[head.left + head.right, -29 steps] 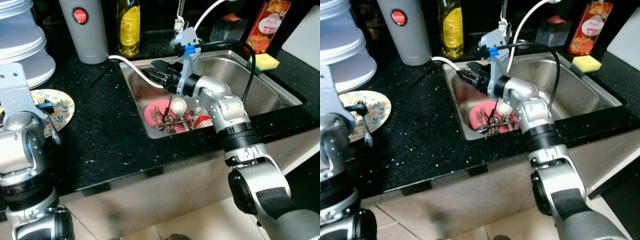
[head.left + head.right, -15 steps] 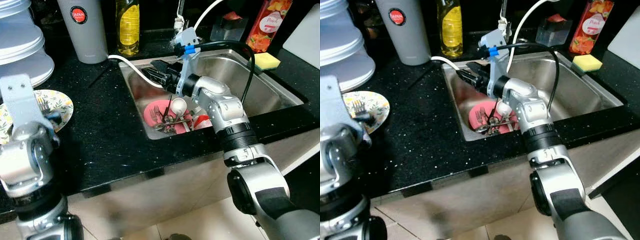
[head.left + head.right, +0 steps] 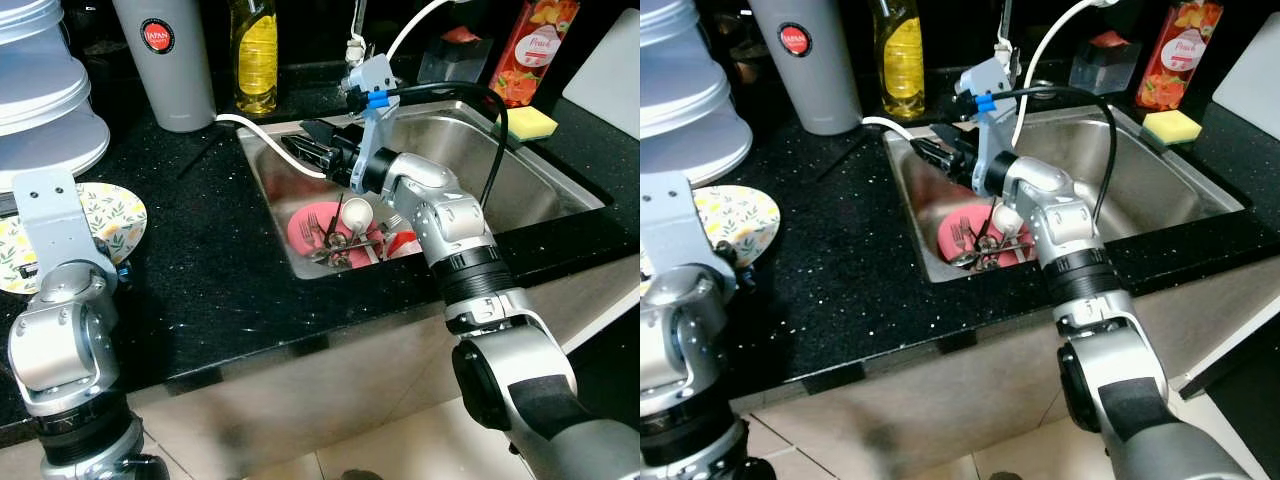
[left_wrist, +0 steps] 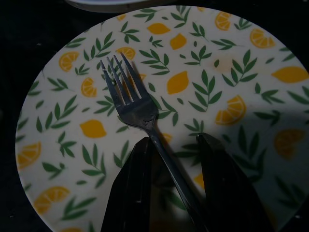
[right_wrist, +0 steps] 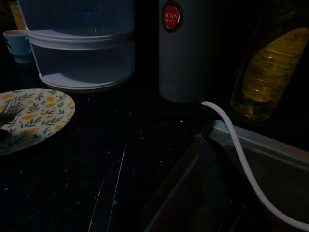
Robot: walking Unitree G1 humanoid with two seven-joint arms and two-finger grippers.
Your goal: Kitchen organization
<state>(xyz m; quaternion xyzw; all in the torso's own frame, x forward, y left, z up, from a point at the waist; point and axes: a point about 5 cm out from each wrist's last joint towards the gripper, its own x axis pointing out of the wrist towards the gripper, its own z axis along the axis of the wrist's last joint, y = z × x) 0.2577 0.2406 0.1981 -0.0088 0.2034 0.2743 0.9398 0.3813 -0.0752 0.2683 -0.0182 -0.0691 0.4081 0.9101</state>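
Moved: left arm has moved down to the lemon plate [image 4: 241,63].
Fork [image 4: 133,108]: silver, four tines, lying on the plate.
Left tool [image 4: 176,145]: fingers apart, straddling the fork handle; grip unclear.
Right tool [image 3: 305,140]: over the sink [image 3: 560,180], opening unclear.

Lemon-and-leaf patterned plate [image 4: 203,72] lies flat on the black worktop [image 3: 220,260] at far left, with a steel fork [image 4: 133,108] resting on it, tines up. In the sink [image 3: 540,180], a pink plate [image 3: 305,228] at the left end holds a jumble of forks and spoons [image 3: 340,240], with a white round object on top.
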